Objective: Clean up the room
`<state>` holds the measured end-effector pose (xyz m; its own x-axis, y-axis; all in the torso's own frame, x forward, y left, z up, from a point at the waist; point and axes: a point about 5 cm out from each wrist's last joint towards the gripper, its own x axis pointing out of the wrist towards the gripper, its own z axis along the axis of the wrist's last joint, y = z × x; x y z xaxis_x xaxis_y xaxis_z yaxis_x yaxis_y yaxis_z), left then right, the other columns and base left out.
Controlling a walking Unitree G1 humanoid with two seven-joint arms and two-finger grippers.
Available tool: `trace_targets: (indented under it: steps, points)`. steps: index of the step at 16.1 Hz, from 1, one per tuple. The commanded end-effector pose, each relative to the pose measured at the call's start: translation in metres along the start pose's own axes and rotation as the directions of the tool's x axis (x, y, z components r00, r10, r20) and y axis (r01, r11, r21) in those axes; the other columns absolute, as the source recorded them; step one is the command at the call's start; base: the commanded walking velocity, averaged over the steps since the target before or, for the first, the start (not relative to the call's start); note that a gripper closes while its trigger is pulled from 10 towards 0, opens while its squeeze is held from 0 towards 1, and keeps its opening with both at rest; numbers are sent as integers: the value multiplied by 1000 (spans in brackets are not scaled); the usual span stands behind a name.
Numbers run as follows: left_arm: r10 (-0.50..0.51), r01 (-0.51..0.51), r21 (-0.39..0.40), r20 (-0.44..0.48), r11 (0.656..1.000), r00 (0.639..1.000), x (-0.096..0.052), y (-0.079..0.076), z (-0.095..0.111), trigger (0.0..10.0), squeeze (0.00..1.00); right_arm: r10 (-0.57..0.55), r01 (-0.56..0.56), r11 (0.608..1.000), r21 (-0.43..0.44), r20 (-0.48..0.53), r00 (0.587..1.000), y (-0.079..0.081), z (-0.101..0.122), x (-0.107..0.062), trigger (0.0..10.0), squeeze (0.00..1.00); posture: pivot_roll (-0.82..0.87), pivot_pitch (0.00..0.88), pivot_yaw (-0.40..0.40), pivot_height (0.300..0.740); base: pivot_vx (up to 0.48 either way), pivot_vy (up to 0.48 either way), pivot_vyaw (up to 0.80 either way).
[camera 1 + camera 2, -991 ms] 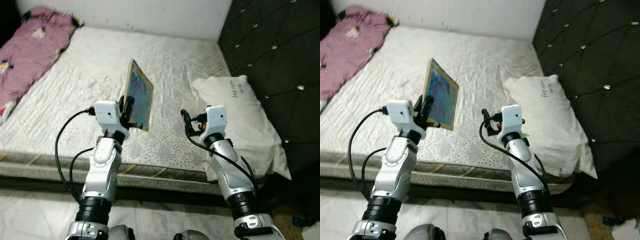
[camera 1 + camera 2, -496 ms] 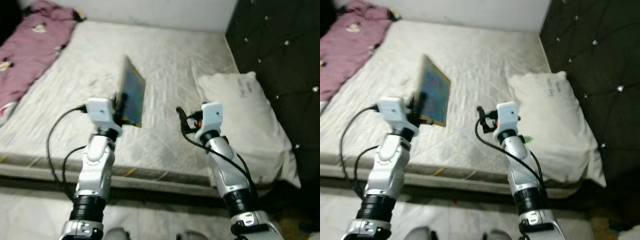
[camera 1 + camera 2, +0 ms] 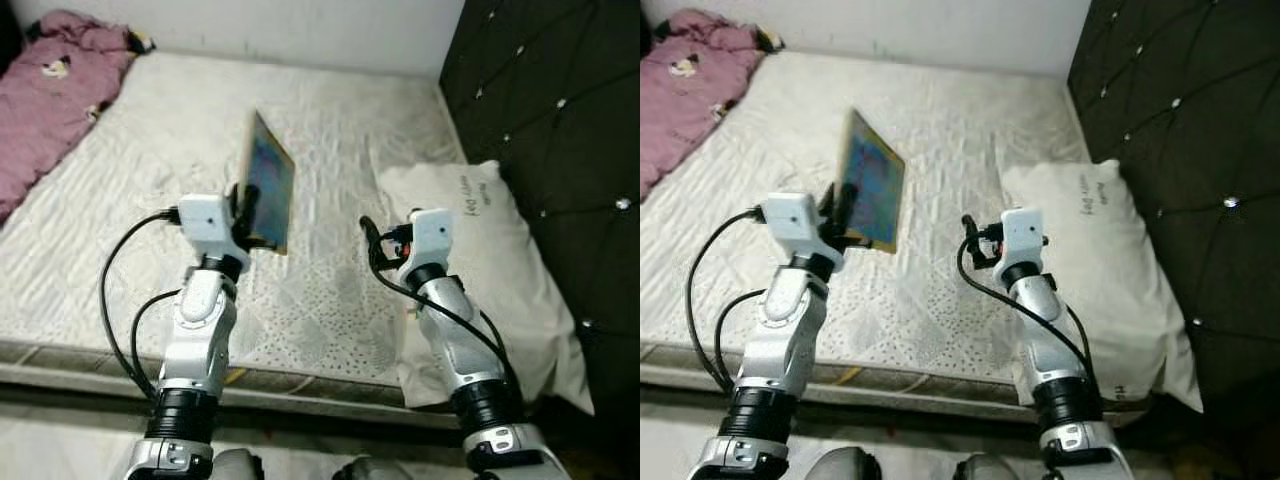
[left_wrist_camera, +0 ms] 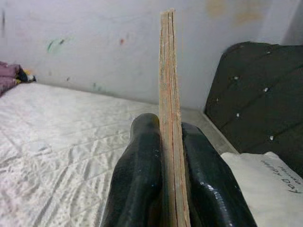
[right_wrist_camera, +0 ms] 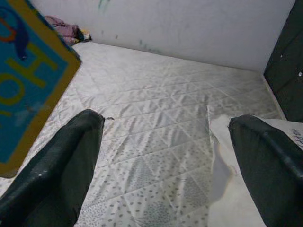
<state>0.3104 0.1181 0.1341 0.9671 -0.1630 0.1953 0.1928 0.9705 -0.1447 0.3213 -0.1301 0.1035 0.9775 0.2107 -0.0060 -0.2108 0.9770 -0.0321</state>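
My left gripper (image 3: 246, 212) is shut on a thin book (image 3: 270, 184) with a blue cover and a yellow border, held upright on edge above the white mattress (image 3: 150, 180). In the left wrist view the book's edge (image 4: 169, 118) stands clamped between the two black fingers (image 4: 137, 179). My right gripper (image 3: 372, 243) hovers open over the mattress, beside the white pillow (image 3: 480, 250), with nothing between its fingers (image 5: 61, 165). The book's corner (image 5: 23, 71) shows in the right wrist view.
A pink blanket (image 3: 45, 90) lies bunched at the mattress's far left corner. A dark tufted headboard (image 3: 550, 130) runs along the right side. A white wall (image 3: 300, 25) closes the far end. The mattress's near edge (image 3: 90, 355) sits just in front of me.
The camera has swung slightly, so the scene shifted. The left gripper still holds the book upright; its face is at about the same angle as a second ago. The right gripper stays open.
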Motion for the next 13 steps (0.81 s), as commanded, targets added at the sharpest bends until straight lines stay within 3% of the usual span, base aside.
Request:
trace_targets:
  steps: [1, 13]
  points:
    - [-25, 25, -1, 20, 1000, 999, 3, -9, 5, 10000, 0, -25, 25, 1000, 9, 0, 1000, -7, 1, -1, 10000, 0, -14, 20, -43, 740, 0, 0, 0]
    - [-14, 14, 3, 12, 1000, 1000, 3, -8, 3, 10000, 0, -37, 37, 999, 19, -15, 999, -8, -1, -1, 10000, 0, -14, 20, -43, 740, 0, 0, -800]
